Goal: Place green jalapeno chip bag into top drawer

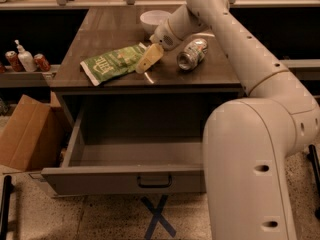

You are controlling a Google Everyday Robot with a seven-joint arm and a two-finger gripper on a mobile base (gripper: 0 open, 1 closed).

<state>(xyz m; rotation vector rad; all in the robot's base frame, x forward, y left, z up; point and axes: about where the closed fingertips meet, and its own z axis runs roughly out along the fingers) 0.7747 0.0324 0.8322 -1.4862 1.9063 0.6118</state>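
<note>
The pincer (149, 59) hangs low over the dark wooden counter (100, 29), tilted down and toward the counter's front edge. Whether it is apart or together cannot be told from this angle. The green jalapeno chip bag (112, 64) lies flat on the counter with its near sealed end right at the pincer's tip; contact is not clear, and nothing shows the bag lifted. A crushed can (191, 54) lies on the pincer's other side, close by but apart from it, and a white bowl (154, 19) stands behind it, further back on the counter. Below and in front of the pincer, the top drawer (125, 181) is pulled out.

The step in hand looks like the reach for the bag, with no grasp yet made. The next move calls for closing on the bag's near end, lifting it off the counter, carrying it forward past the edge, and lowering it into the drawer.
</note>
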